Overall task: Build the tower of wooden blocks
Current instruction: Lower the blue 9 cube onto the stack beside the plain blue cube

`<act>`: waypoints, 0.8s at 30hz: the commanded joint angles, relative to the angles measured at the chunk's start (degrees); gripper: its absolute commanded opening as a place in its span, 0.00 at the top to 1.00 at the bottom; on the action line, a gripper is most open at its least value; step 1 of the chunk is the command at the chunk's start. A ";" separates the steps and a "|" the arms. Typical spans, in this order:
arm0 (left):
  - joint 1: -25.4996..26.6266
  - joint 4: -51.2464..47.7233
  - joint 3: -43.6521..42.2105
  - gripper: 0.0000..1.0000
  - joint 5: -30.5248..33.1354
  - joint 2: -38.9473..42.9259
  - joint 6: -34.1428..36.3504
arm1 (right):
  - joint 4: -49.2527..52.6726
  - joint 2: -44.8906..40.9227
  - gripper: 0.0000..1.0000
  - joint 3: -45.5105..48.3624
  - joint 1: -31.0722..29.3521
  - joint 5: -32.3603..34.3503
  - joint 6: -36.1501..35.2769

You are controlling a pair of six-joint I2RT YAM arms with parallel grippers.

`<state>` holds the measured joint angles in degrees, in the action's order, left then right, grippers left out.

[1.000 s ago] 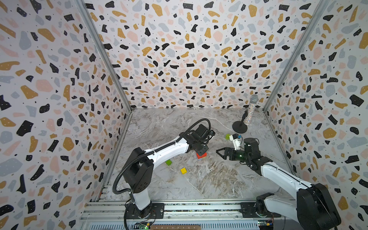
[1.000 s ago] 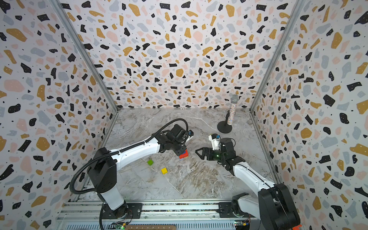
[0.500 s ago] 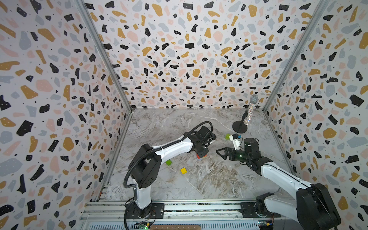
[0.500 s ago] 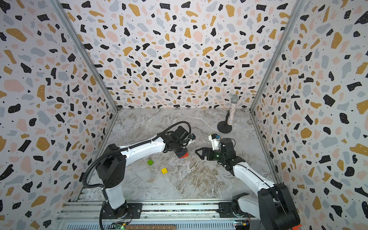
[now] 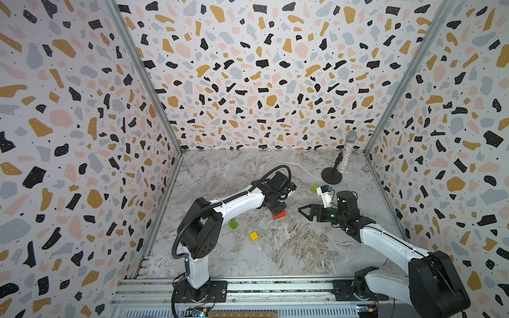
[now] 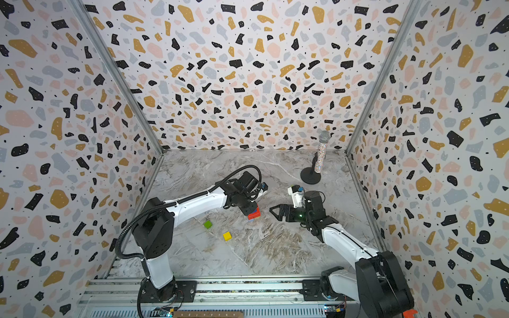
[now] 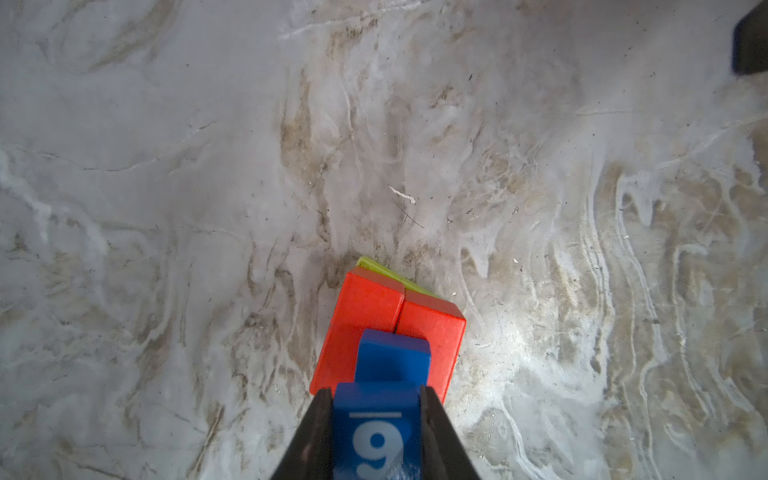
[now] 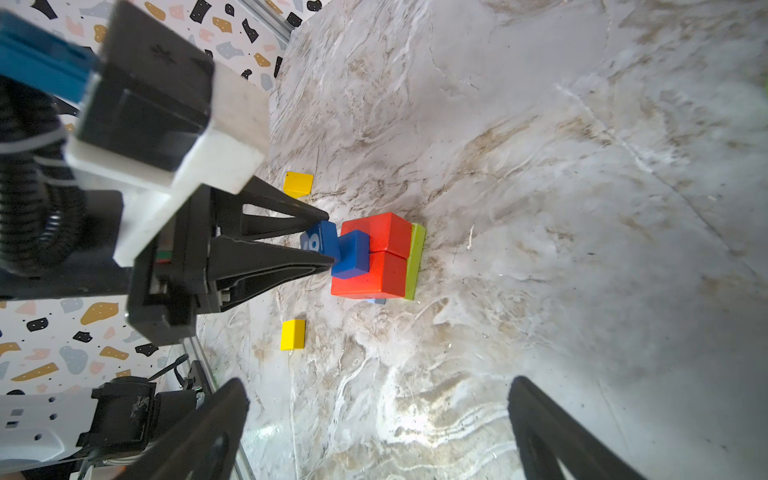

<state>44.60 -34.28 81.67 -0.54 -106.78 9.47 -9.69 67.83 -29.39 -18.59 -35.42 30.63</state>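
Both top views are read from left to right. Left of the left pincer, toward its arm's base, a green cube and a yellow cube are seen lying apart on the marble floor. In the left wrist view the left pincer is clamped on a blue block marked "9", which is gripped between two black fingers. Just beneath its tips the tower is found: a second blue block is set on two red blocks laid side by side, and these are set on a green slab. Whether the gripped block touches the blue one below cannot be told. Further right, the right pincer is spread wide and empty, pointed at the tower, near it but apart. Behind the right pincer a glittery microphone is stood upright on a black round stand.
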 commanded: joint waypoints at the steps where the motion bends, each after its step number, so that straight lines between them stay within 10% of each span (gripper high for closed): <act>1: -0.13 -0.09 2.00 0.76 -1.09 -1.05 0.62 | -0.68 0.01 0.01 0.37 0.31 -0.88 0.04; 24: -0.14 1.23 2.00 0.77 -2.54 -2.03 0.37 | -1.54 0.63 0.01 1.00 0.31 -0.97 0.13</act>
<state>44.62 -34.22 82.43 -2.52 -108.07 9.50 -10.17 68.36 -28.95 -18.59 -35.62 30.63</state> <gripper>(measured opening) 0.283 0.991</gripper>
